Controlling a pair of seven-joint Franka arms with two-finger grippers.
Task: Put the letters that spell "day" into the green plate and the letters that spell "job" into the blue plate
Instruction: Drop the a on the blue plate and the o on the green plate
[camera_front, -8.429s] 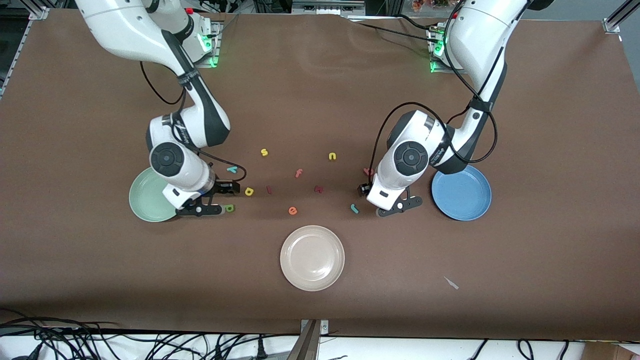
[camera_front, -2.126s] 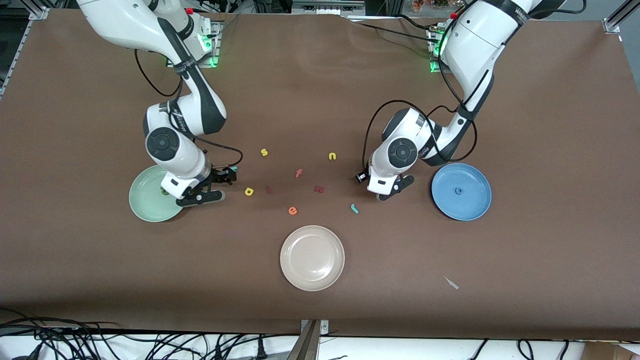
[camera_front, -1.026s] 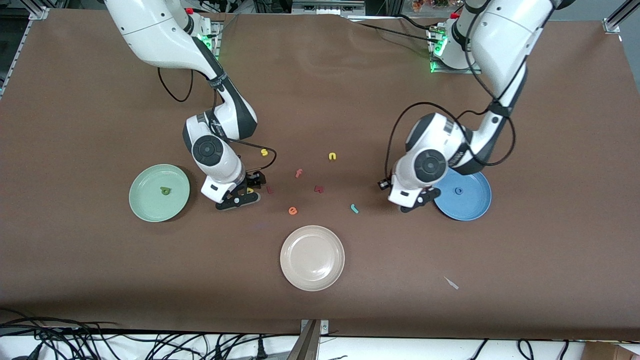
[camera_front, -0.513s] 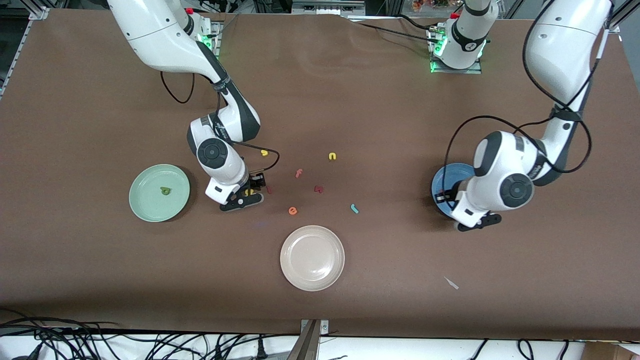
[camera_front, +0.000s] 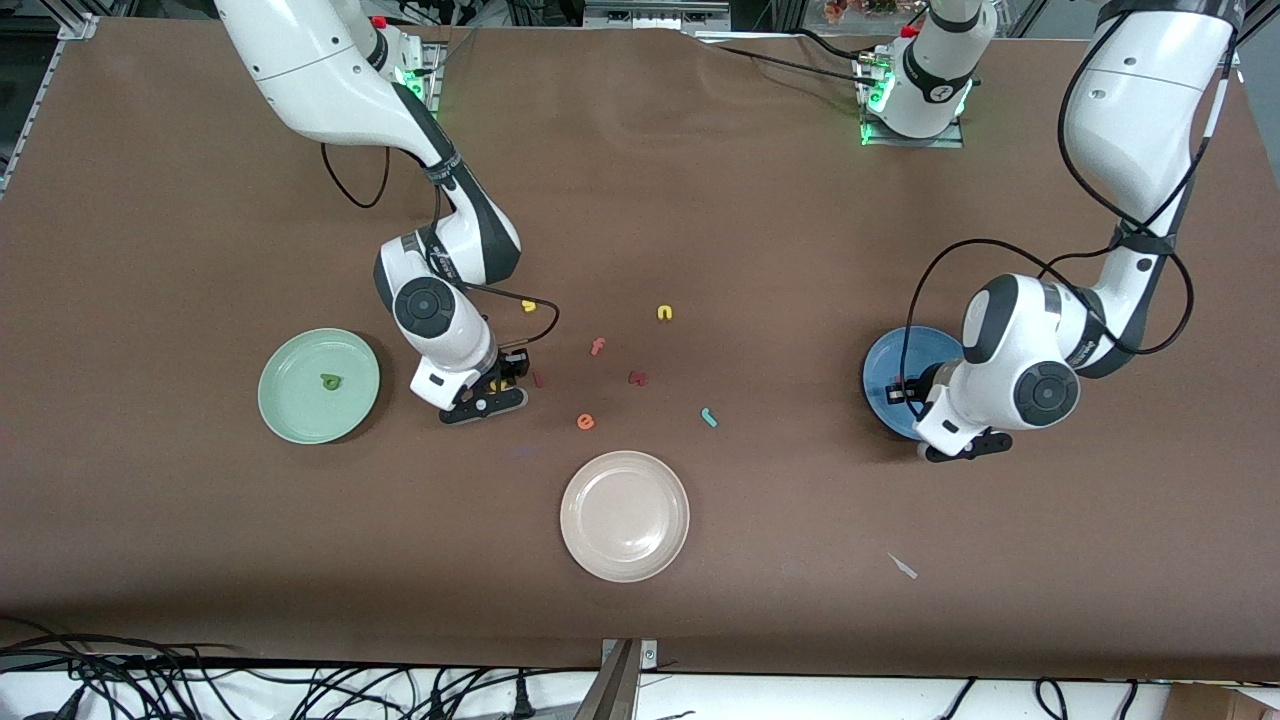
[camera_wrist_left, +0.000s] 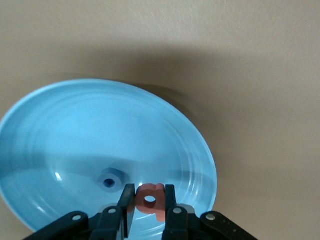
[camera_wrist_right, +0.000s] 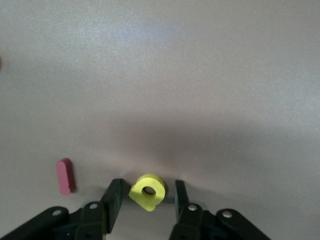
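Over the blue plate (camera_wrist_left: 165, 130), the left gripper (camera_wrist_left: 146, 200) hangs with its fingers clamped on the salmon b (camera_wrist_left: 151, 200); the blue o (camera_wrist_left: 111, 179) already lies in that plate. Well away toward the right arm's end, the right gripper (camera_wrist_right: 145, 197) is down on the table, its fingers either side of the yellow a (camera_wrist_right: 148, 191) with small gaps showing, so not clamped. A dark red letter (camera_wrist_right: 65, 176) lies just beside it. The green plate (camera_front: 318, 385) holds the d (camera_front: 329, 380). The j (camera_front: 708, 417) lies on bare table. These letters look light, stiff and chunky; pinching their flat sides should hold.
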